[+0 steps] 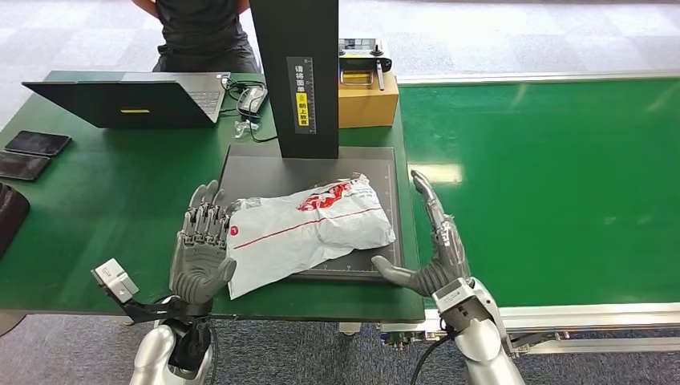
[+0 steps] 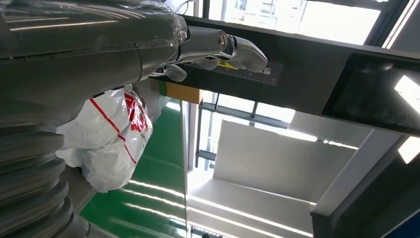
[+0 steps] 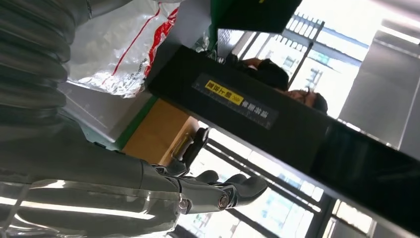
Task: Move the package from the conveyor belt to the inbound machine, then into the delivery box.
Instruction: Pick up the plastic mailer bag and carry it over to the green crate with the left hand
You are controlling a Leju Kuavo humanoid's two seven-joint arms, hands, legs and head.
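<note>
Both hands were flanking the package (image 1: 309, 227), which lay on the inbound machine's dark plate (image 1: 240, 168), so the scan step looked underway and the delivery box leg not started yet. Going left to right: the left hand (image 1: 200, 245) sat at the bag's near-left corner, fingers apart, seemingly just touching it. The bag's long axis ran diagonally, near-left up to far-right, red print toward the far end. The right hand (image 1: 433, 249) stood just beside it, fingers spread, holding nothing. Next move probably had the right hand drawing away, leaving the bag on the plate.
</note>
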